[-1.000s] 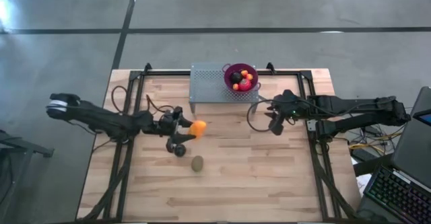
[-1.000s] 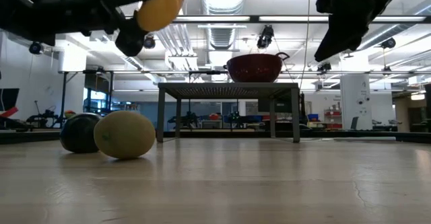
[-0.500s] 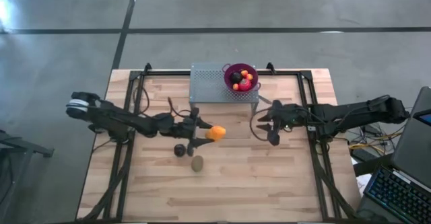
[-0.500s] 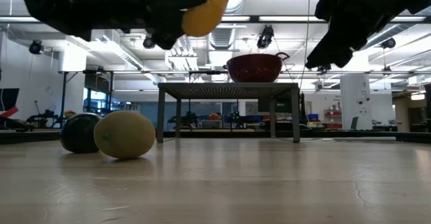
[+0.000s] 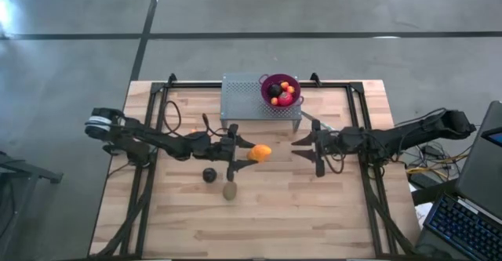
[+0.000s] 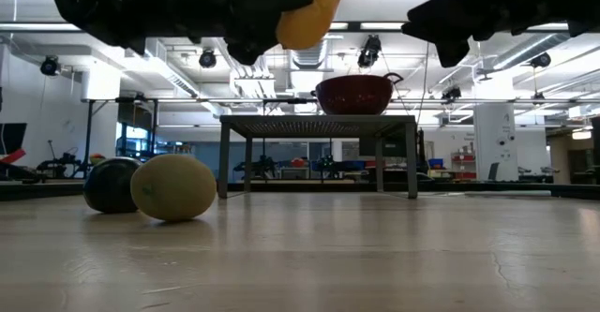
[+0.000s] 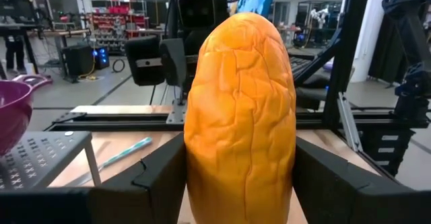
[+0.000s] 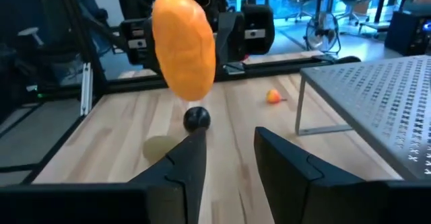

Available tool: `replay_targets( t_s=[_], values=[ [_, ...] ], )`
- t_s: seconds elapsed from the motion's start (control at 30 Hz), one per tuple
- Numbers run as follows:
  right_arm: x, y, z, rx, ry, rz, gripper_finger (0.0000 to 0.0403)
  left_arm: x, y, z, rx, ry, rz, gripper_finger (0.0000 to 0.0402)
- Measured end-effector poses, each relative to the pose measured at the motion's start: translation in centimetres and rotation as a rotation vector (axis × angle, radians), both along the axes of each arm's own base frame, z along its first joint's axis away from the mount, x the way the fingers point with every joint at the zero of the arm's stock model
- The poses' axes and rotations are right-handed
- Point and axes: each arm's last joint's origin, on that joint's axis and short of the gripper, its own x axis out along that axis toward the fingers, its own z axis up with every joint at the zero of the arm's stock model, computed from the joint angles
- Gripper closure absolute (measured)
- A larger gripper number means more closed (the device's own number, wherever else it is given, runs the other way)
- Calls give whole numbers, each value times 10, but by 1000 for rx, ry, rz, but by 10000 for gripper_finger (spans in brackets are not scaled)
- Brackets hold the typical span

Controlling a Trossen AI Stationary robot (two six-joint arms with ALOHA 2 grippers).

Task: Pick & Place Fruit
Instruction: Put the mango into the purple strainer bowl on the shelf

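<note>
- Your left gripper (image 5: 249, 153) is clamped on the elongated orange fruit (image 5: 260, 153), fingers (image 7: 158, 177) pressed to both its flanks, holding it up off the table (image 5: 298, 214) near the middle
- In the left wrist view the fruit's long axis stands across the fingers' line, its rounded end rising clear of the fingertips; in the low view it tilts a little, upper end leaning toward the right arm
- Straight ahead of that fruit you've got the right gripper (image 5: 308, 146), fingers (image 8: 192, 158) parted narrowly with nothing between them, pointing back at it; the two grippers face each other with a gap between
- Looks like a handover line-up to me: the right arm is the nearer one to the purple bowl (image 5: 281, 90), which sits on the grey perforated stand (image 5: 243, 100) at the table's far edge, already holding red, orange and dark pieces
- For a pass you'd want the right fingers wider than they are, taking the fruit's free end across its narrow width
- Below the left arm, on the table: a near-black round (image 5: 209, 175) and the brown-green oval (image 5: 230, 190), close together, both still to be moved
</note>
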Motion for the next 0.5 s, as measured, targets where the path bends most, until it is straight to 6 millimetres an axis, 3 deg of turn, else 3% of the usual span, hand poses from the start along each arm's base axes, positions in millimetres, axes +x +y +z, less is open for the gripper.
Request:
replay_targets(
  t_s=[0.5],
  values=[
    [5, -1, 21, -46, -63, -50, 164, 6, -1, 12, -27, -38, 3, 165]
  ],
)
